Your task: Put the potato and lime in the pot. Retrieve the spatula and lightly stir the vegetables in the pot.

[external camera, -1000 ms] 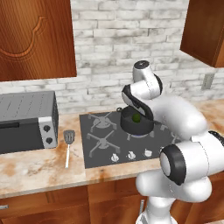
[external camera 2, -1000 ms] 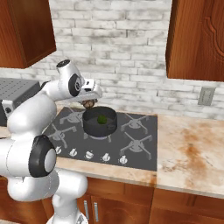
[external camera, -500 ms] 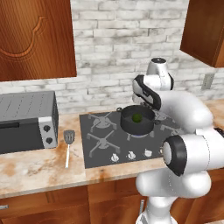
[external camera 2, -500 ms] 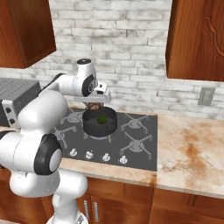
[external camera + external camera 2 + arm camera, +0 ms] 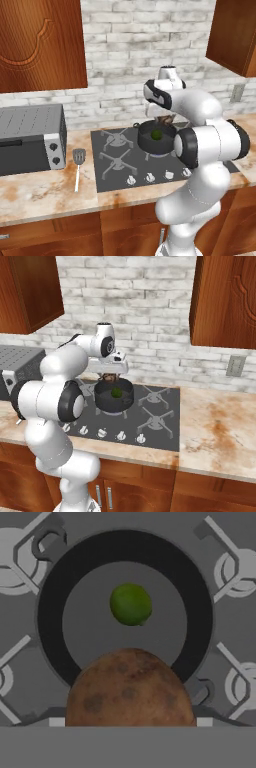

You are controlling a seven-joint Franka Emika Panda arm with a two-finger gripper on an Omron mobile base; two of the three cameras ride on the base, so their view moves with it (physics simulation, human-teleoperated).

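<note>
The end effector (image 5: 109,377) grasps the potato (image 5: 130,688) just above the pot (image 5: 52,587), whose mouth lies directly below and slightly ahead; the lime (image 5: 130,604) already rests inside it.

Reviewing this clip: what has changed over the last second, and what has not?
The end effector shifted only slightly, keeping the potato over the pot; the potato hangs above the pot's mouth, not yet dropped. The lime stayed on the pot's floor, the pot on its burner, and the spatula on the counter beside the toaster oven.
</note>
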